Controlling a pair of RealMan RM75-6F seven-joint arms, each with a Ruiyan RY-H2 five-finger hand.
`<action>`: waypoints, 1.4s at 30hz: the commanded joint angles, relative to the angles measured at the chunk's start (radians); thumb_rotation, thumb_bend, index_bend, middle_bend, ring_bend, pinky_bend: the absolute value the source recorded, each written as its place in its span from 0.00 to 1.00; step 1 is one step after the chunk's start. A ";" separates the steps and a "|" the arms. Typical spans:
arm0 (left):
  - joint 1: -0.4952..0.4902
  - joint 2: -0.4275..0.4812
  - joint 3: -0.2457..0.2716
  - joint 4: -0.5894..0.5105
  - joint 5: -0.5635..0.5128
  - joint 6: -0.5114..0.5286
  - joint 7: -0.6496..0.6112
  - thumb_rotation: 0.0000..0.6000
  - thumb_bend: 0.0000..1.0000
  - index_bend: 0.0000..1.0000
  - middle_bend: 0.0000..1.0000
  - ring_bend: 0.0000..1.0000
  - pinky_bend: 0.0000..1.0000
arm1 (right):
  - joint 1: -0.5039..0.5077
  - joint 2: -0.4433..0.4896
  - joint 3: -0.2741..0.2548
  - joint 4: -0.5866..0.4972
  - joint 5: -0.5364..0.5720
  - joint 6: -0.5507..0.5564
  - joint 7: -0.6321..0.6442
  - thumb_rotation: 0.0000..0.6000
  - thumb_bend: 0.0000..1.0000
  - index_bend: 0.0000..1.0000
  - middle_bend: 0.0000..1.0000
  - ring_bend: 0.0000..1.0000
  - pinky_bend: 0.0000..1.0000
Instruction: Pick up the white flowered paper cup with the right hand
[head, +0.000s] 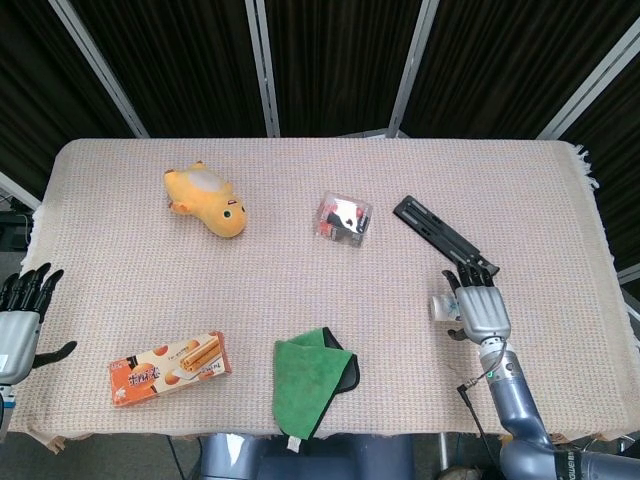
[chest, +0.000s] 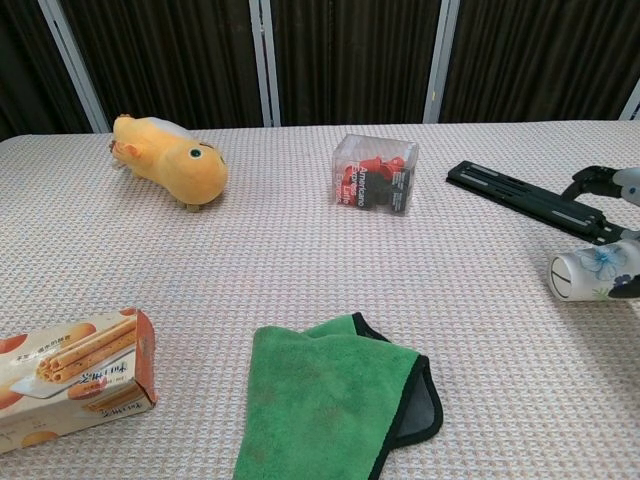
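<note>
Right hand (head: 479, 312) is at the flowered cup (chest: 588, 273), tipped sideways, on the counter (head: 300, 280). Left hand (head: 20, 318) spread, holding nothing

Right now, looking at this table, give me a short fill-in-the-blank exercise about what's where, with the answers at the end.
1. The white flowered paper cup lies tipped on its side by the robot's ____ hand.
2. The cloth at the front edge of the table is ____ in colour.
3. The yellow plush toy lies on the ____ side of the clear box in the chest view.

Missing words: right; green; left
</note>
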 joint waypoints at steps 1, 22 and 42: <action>0.000 0.001 0.000 0.000 0.000 -0.001 -0.001 1.00 0.00 0.00 0.00 0.00 0.00 | 0.004 -0.041 -0.004 0.032 -0.022 0.026 -0.038 1.00 0.15 0.20 0.02 0.00 0.00; -0.002 0.002 0.001 0.002 0.003 -0.003 -0.008 1.00 0.00 0.00 0.00 0.00 0.00 | 0.006 -0.125 0.016 0.120 0.052 0.020 -0.110 1.00 0.19 0.45 0.14 0.00 0.00; -0.002 0.002 0.002 0.001 0.002 -0.002 -0.006 1.00 0.00 0.00 0.00 0.00 0.00 | -0.073 -0.111 0.189 -0.031 0.017 0.028 0.315 1.00 0.20 0.48 0.15 0.00 0.00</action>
